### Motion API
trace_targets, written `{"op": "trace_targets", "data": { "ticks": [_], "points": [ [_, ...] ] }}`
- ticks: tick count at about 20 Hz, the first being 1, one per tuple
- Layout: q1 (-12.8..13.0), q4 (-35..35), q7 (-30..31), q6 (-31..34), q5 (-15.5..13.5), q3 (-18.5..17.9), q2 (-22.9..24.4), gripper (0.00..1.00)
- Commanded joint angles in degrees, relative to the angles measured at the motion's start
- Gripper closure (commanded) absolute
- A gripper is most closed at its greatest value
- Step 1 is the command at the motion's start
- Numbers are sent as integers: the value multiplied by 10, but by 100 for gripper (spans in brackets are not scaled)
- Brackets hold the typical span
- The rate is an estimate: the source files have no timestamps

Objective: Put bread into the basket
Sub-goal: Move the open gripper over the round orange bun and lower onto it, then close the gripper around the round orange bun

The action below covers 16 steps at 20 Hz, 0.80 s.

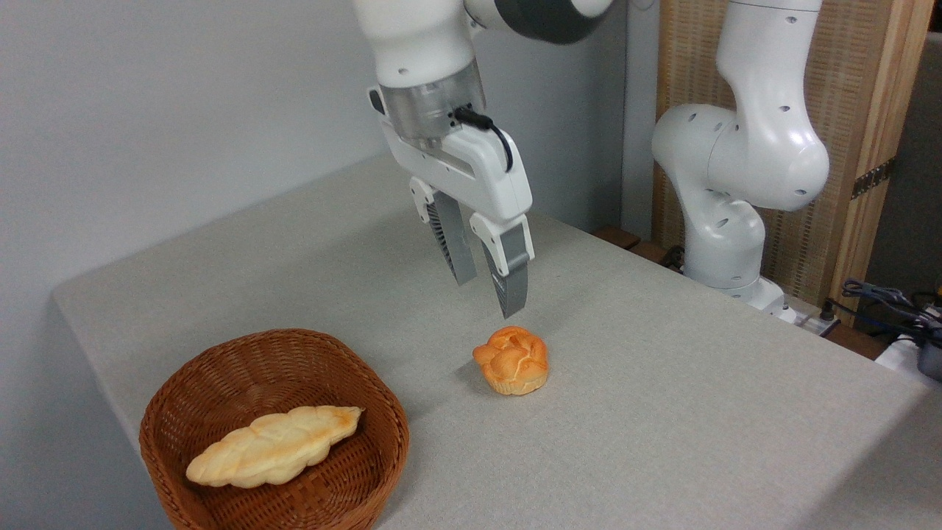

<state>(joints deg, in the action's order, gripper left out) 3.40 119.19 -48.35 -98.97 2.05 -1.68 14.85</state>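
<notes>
— Where's the bread (511, 360)?

— Out on the grey table (662, 412), right of the basket (221, 383) and well apart from it. Sitting upright, knotted top up, golden-orange, touching nothing.

— And the gripper (489, 294)?

— Hanging just above the bun and a little to the left, fingers pointing down. Spread apart, a clear gap between them, holding nothing. Ribbed grey fingertips (514, 283) short of the bun's top — not in contact.

— Anything inside the basket?

— Yes, a long pale braided loaf (274, 446), lying slantwise across the bottom, one end toward the left rim, the other toward the right. Takes up a good share of the floor, with bare wicker left behind it and along the far side.

— Anything between bun and basket?

— Only bare tablecloth. Nothing standing in that stretch.

— Around the edges?

— White arm base (736, 191) at the far right edge of the table, in front of a wooden slatted panel (846, 110). Some cables (883, 302) beyond the right corner, off the tabletop. Plain grey wall (147, 110) behind on the left.
</notes>
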Motion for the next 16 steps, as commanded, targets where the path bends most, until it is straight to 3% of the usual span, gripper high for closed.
{"op": "trace_targets", "data": {
  "ticks": [1,7,8,16],
  "points": [
    [7,68,-7,-40,6,-9,47,0],
    [10,128,-7,-100,5,-9,59,0],
    [20,133,-7,-103,4,-9,57,0],
    [25,152,-8,-112,1,-9,52,0]
  ]
}}
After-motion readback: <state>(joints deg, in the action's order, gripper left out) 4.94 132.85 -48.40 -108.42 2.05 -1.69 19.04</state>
